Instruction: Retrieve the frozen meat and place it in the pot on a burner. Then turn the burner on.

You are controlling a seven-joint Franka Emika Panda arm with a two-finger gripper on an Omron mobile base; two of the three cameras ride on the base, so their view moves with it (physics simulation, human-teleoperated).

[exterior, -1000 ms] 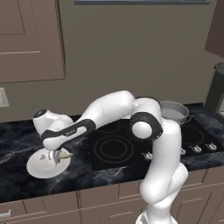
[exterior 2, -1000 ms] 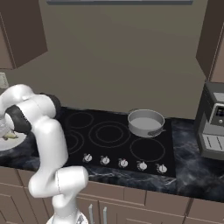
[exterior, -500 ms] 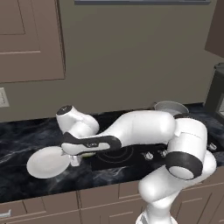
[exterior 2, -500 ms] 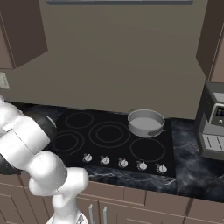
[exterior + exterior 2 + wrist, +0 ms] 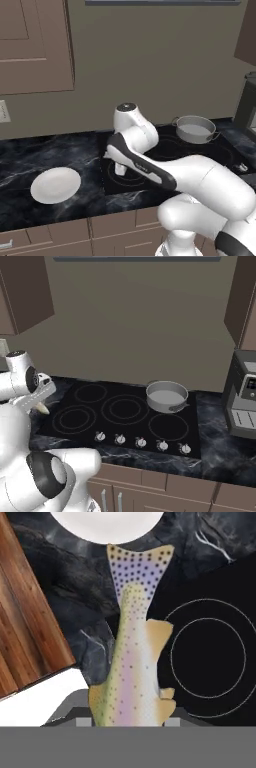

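So the gripper [image 5: 120, 169] is clamped on the frozen meat [image 5: 131, 662] right now. In the hand view the little speckled fish is sticking straight out from between the fingers, tail fanning away from the hand, and it's hanging over the seam where the dark marble counter [image 5: 60, 152] meets the black cooktop [image 5: 125, 413]. The fingertips are showing on either side of the fish's body there, and I'm judging the grip from how the fish is sitting dead centre and not drooping.

From the left base view the hand is hovering low over the near-left burner, with the white plate [image 5: 55, 184] lying bare on the counter off to the side. In the right base view a pale tip of the fish is poking out under the hand at the cooktop's left edge.

The pot [image 5: 167, 396] is sitting on the back burner toward the right, well apart from the hand, and looking empty. So the step in hand, as I'm reading it, is the carry across.

Tips for doing it well: I'd be lifting a bit first so the dangling tail is clearing the pot's rolled rim, then travelling over and centring above the pot before letting go. Most of the fish is hanging out past the fingers, so swinging fast is risking a slip. The knobs [image 5: 141, 442] along the front come after.
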